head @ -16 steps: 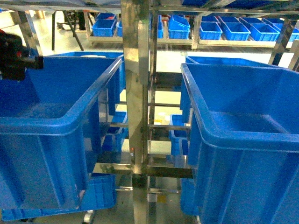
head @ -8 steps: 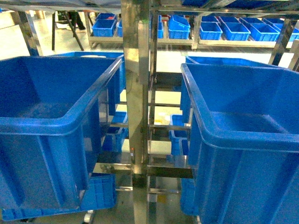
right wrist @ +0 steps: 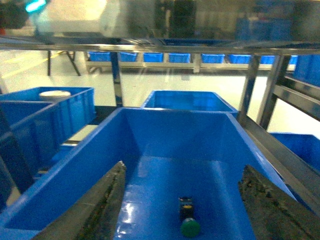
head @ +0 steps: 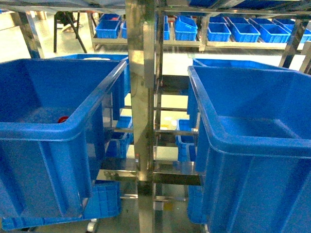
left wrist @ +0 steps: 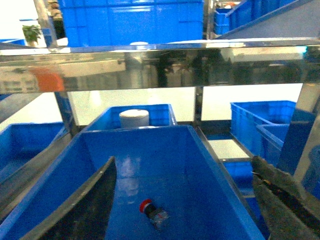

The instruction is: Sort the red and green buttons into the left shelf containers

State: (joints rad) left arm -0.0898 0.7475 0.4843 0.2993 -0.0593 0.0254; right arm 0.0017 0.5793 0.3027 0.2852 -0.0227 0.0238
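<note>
Two large blue crates sit on the shelf, the left crate and the right crate. A red button lies on the left crate's floor near its front wall, and the left wrist view shows the same red button with its dark body. My left gripper hangs open above that crate, holding nothing. A green button lies on the floor of a blue crate in the right wrist view, below my open right gripper. Neither gripper shows in the head view.
A steel shelf post stands between the two crates. A steel shelf rail runs close overhead. Behind the left crate is another crate holding a white round thing. Small blue trays line a far rack.
Earlier my left gripper's dark body showed at the head view's upper left over the left crate; it has left the view. The red button now lies in that crate.
</note>
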